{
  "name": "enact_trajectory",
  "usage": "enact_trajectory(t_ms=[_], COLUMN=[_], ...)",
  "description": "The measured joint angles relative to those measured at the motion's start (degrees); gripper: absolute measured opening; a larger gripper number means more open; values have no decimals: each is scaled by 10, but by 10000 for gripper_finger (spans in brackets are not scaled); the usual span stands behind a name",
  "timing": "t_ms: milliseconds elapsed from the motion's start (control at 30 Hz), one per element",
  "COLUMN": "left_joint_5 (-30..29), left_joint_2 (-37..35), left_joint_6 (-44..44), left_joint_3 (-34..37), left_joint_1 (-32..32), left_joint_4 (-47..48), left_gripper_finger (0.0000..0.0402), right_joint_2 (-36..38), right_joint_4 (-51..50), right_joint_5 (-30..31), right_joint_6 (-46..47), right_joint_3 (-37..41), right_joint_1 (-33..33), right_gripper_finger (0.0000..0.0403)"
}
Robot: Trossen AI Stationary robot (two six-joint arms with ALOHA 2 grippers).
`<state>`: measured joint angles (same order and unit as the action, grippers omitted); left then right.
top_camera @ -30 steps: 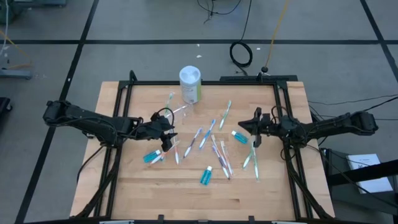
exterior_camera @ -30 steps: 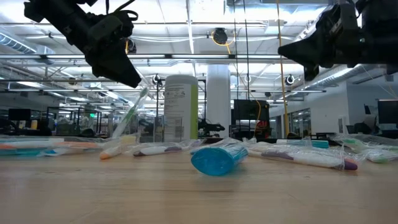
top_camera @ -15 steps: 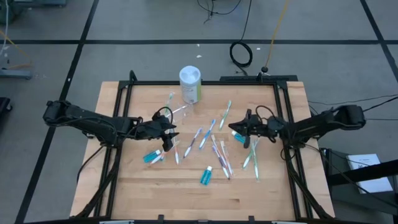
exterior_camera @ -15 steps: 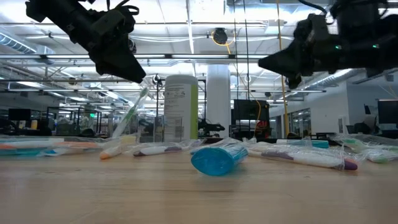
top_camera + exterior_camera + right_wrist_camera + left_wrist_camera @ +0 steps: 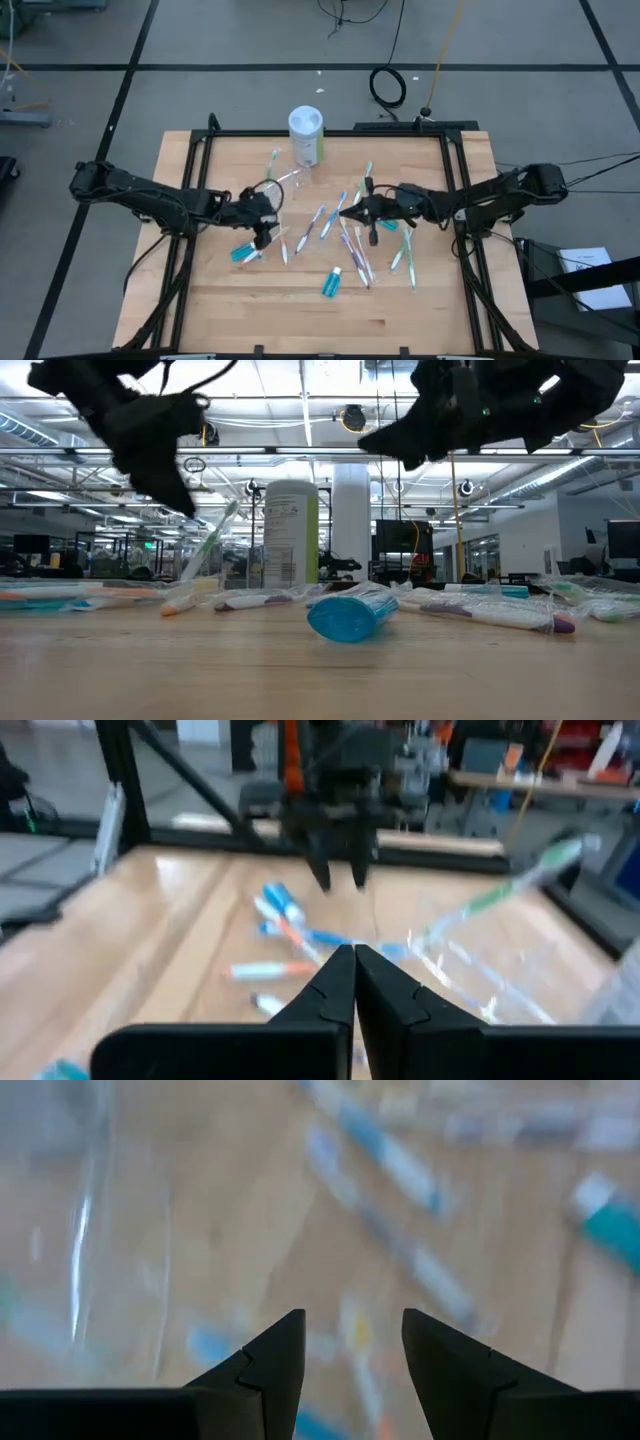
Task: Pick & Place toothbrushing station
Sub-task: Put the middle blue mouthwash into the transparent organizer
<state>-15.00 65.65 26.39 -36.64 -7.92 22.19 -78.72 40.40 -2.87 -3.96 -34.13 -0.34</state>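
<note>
sorting is barely begun: the toothbrushes (image 5: 340, 232) and teal toothpaste tubes (image 5: 331, 283) lie scattered over the worktop (image 5: 440, 300), and the clear cup (image 5: 285, 186) sits near the white-capped canister (image 5: 306, 135). the right gripper (image 5: 347, 213) hangs above the middle brushes, jaws together and empty. the left gripper (image 5: 268, 224) hovers beside a tube, jaws apart. next, i judge, the left jaws must descend and close on an item.

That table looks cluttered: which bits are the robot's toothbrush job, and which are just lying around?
Part of the job:
- toothbrushes
- teal toothpaste tubes
- clear plastic cup
- left tool, open
- right tool, shut

Just there:
- white-capped canister
- coiled black cable on the floor
</note>
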Motion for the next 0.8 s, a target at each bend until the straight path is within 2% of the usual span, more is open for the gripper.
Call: enact_trajectory(t_ms=[200, 300, 500, 800], left_joint_5=[-7, 20, 53, 78], left_joint_2=[0, 0, 0, 0], left_joint_6=[107, 157, 180, 214], left_joint_3=[0, 2, 30, 108], left_joint_1=[-6, -12, -41, -89], left_joint_4=[153, 197, 160, 42], left_gripper_finger=[175, 175, 175, 175], right_joint_2=[0, 0, 0, 0], right_joint_4=[-41, -47, -52, -55], right_joint_5=[0, 1, 0, 0], right_joint_6=[3, 4, 4, 2], right_joint_3=[0, 0, 0, 0], right_joint_1=[-14, -16, -16, -16], right_gripper_finger=[4, 4, 4, 4])
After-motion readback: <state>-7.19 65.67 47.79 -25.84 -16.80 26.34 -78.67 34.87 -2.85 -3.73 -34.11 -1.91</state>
